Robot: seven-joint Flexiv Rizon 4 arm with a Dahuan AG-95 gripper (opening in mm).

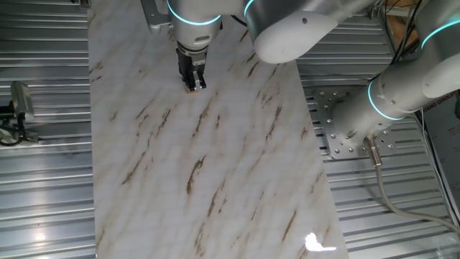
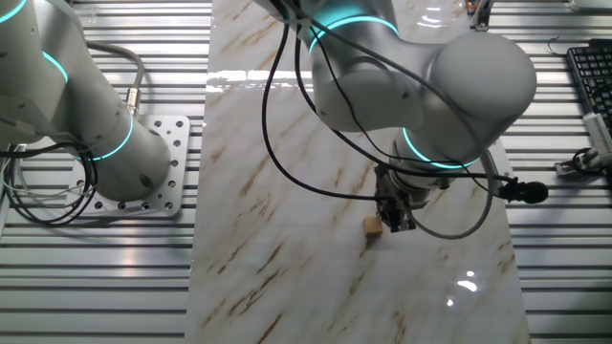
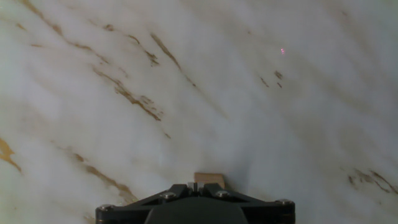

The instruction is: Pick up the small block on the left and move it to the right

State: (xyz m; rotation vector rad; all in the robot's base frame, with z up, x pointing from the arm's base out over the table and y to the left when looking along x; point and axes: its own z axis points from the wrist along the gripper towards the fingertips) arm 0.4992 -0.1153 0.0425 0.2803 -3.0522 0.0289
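Here, your gripper sits low over the marble-patterned worktop, its dark fingers pointing straight down near the far end of the slab in one fixed view. The small block, a plain light-brown wooden cube, rests on the worktop right at the fingertips. In the other fixed view you see it just beside the gripper, on the side nearer the arm's base plate, apparently touching the tips or nearly so. In one fixed view only a sliver of the small block shows below the fingers. The hand view puts the small block at the bottom centre of the frame, half hidden behind the dark gripper body. The fingers are not clamped on the cube or standing apart around it; they are closed and hold nothing. The block looks level, seated on the surface. Brown veins run diagonally across the white worktop. Ribbed metal panels flank the slab on both sides, and a keyboard lies at one edge.
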